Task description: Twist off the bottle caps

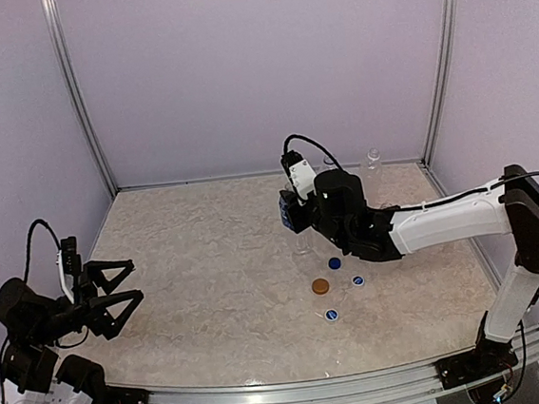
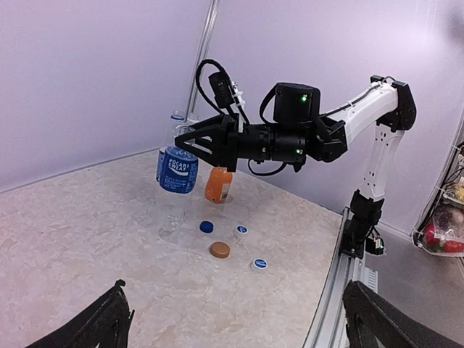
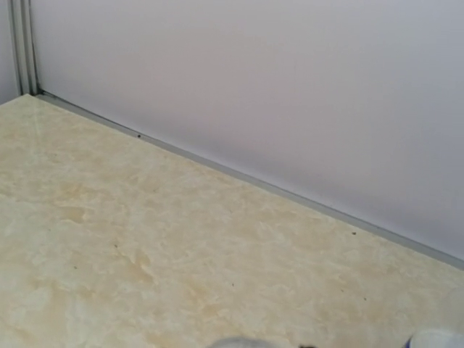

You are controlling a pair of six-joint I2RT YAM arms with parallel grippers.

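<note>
The worktop (image 1: 209, 265) is marbled beige. Three round plastic caps (image 2: 206, 227) are blue, two white-rimmed; the fourth cap (image 2: 220, 250) is orange-brown. The tall clear bottle (image 2: 172, 214) has a dark blue label (image 2: 177, 170), and the short plastic bottle (image 2: 217, 186) is orange.

L hand fingers (image 2: 101, 322) cropped at btm

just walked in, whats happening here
The right gripper is at the top of a blue-labelled bottle standing on the table; whether it grips is unclear. Three blue caps and an orange-brown cap lie loose beside it. The left gripper hangs open near its base, holding nothing.
</note>
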